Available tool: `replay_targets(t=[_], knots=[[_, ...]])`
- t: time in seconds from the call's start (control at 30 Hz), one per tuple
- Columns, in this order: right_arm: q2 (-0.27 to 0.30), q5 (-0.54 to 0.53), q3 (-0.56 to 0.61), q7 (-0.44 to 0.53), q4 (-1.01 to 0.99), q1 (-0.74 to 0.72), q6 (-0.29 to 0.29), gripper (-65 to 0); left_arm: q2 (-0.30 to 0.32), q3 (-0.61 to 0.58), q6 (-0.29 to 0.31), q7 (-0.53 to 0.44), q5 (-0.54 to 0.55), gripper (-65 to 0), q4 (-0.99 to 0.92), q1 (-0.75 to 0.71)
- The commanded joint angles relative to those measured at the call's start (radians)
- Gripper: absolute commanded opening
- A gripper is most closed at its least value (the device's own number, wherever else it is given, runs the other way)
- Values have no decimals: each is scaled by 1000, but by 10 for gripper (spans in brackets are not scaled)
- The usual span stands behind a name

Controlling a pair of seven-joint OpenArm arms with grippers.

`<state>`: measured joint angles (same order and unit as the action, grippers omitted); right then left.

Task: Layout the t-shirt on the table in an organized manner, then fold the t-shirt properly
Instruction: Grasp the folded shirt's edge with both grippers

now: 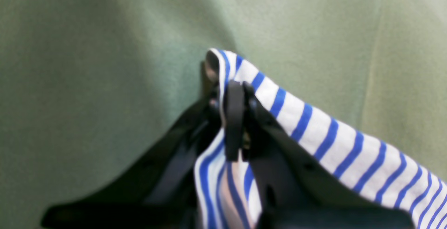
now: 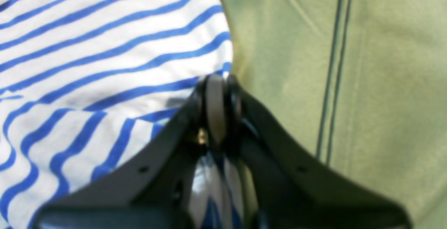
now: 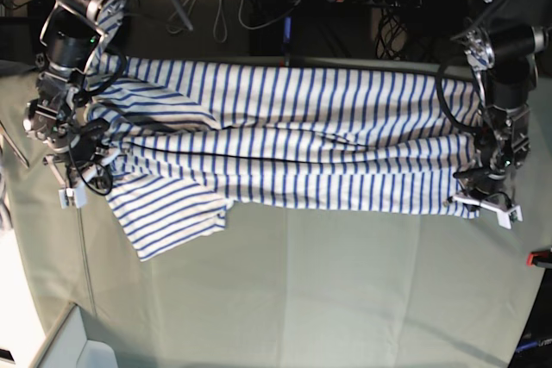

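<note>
Pinching t-shirt (image 3: 293, 135) edges, left gripper (image 1: 234, 93) and right gripper (image 2: 216, 82) clamped, table (image 3: 345, 299) beneath.

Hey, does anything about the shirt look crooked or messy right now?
Yes. The t-shirt lies stretched across the table but bunched in long wrinkles, and one sleeve sticks out askew toward the near side.

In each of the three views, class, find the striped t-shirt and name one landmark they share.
Left wrist: t-shirt runs centre to lower right, pinched by the left end effector.
Right wrist: t-shirt fills the left half.
Base: t-shirt stretches across the upper middle.
Shared landmark: the pale green table.
</note>
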<state>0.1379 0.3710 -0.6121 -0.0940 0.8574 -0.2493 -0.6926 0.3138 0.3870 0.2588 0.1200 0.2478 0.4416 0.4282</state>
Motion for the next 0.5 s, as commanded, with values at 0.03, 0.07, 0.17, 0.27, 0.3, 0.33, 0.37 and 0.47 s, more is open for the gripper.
replay_targets(t=[0.03,0.07,0.17,0.27,0.3,0.33,0.37,0.47], knots=[[16,-11,-1,17,35,-35,-6,-650,17,5,3,-3,6,-649,16,27],[16,-11,-7,17,61,-45,-6,-650,17,5,3,-3,6,-649,16,30],[12,-14,-7,17,132,-57,-6,-650,17,2,3,-1,0,-649,52,54],[10,-48,-1,15,174,-98,-6,-650,17,0,3,0,5,-649,113,56],[10,-53,-1,15,174,-114,-6,-650,15,0,3,0,6,-649,136,57],[10,-53,-1,13,174,-135,-6,-650,15,0,1,0,6,-649,158,57],[10,-53,-1,7,174,-150,-6,-650,14,3,1,0,6,-649,173,59],[9,-53,-1,7,174,-186,-6,-650,12,7,1,0,8,-649,211,64]])
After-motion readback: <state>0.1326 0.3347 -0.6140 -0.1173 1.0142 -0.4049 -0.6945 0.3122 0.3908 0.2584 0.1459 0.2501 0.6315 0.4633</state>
